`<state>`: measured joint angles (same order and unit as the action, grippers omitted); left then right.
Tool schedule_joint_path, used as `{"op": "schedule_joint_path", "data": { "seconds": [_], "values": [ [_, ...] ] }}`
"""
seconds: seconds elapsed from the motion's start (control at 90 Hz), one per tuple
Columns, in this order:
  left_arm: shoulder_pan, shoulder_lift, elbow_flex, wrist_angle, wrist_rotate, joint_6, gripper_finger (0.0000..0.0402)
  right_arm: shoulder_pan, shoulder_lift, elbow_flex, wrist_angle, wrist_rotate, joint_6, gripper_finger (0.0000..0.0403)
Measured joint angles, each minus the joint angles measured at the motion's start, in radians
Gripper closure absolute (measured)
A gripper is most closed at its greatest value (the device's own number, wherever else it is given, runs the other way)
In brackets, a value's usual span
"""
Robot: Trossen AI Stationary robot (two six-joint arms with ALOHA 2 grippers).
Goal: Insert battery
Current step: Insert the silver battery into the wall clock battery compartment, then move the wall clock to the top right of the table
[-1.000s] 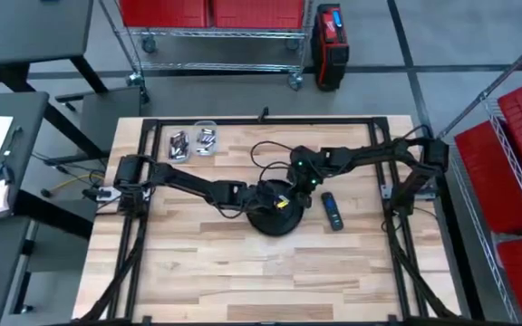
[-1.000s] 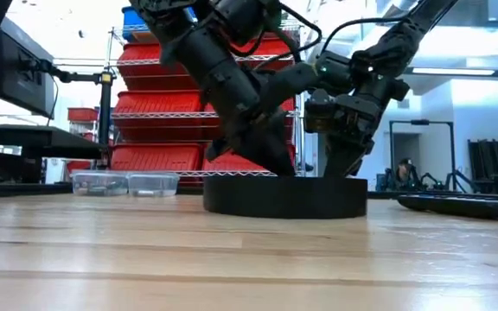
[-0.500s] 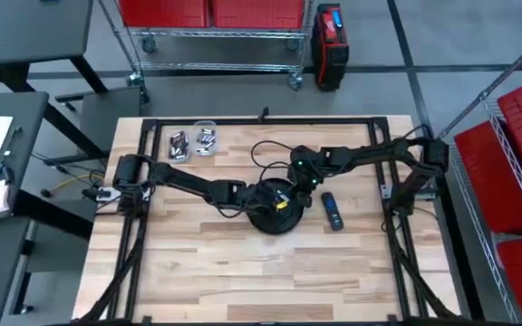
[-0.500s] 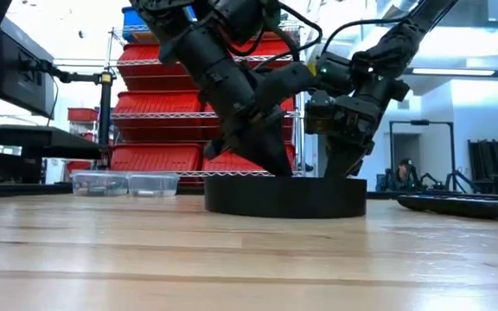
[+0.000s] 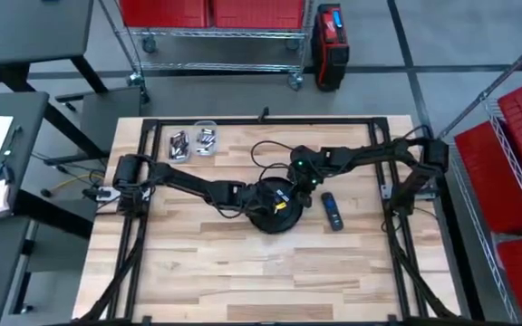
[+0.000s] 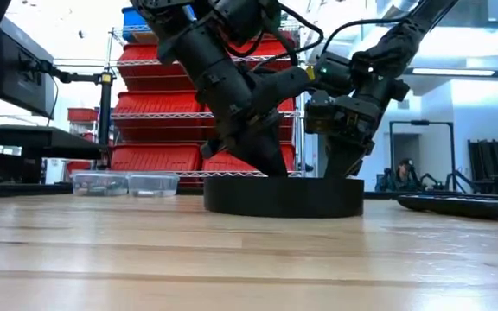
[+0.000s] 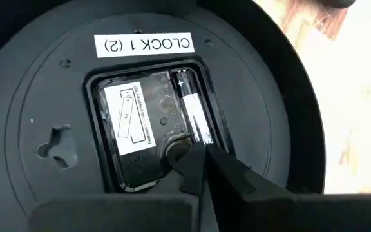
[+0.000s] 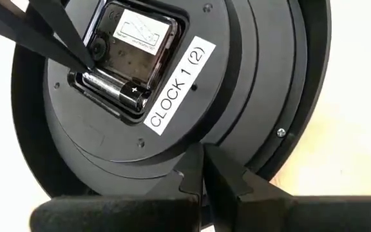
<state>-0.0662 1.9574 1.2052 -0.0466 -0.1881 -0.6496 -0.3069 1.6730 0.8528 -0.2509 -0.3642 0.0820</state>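
Note:
A round black clock (image 5: 275, 212) lies face down at the table's middle, its back labelled "CLOCK 1 (2)" (image 7: 143, 44). A battery (image 7: 192, 115) lies in the slot of the clock's movement, plus end toward the label. My left gripper (image 7: 196, 151) is shut, its tips at the battery's other end. My right gripper (image 8: 202, 154) is shut, its tips on the clock's back near the rim. In the low view both grippers, the left (image 6: 268, 166) and the right (image 6: 335, 168), dip behind the clock's wall (image 6: 284, 197). My left gripper presses its shut fingertips (image 8: 76, 57) on the battery's end away from the plus mark (image 7: 198, 138), slanting down from the table's left. The battery lies lengthwise in the slot. My right gripper sets its shut fingertips on the clock's back, on the stepped ring beside the label (image 8: 195, 138), slanting down from the right. The clock rests flat on the table.
A dark remote (image 5: 333, 210) lies just right of the clock. Two clear tubs with loose batteries (image 5: 193, 142) stand at the far left of the table. A black frame (image 5: 270, 120) runs round the tabletop. Bare wood lies along the near side.

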Motion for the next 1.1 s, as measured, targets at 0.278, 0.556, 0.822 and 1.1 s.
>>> {"op": "schedule_joint_path", "data": {
  "seconds": [0.278, 0.556, 0.822, 1.1],
  "values": [
    [0.000, 0.043, 0.005, -0.058, 0.003, -0.028, 0.0401, 0.002, 0.000, -0.001, 0.003, 0.002, 0.011, 0.0403],
    [0.004, -0.004, 0.039, -0.100, 0.024, 0.047, 0.0401, 0.003, 0.000, -0.001, 0.002, 0.001, 0.018, 0.0403],
    [0.005, -0.138, 0.210, -0.415, -0.056, 0.221, 0.0402, -0.002, -0.008, 0.103, -0.103, -0.056, -0.005, 0.0403],
    [0.000, -0.295, 0.300, -0.803, -0.150, 0.333, 0.0402, 0.000, -0.095, 0.223, -0.182, -0.070, -0.196, 0.0403]
  ]
}}
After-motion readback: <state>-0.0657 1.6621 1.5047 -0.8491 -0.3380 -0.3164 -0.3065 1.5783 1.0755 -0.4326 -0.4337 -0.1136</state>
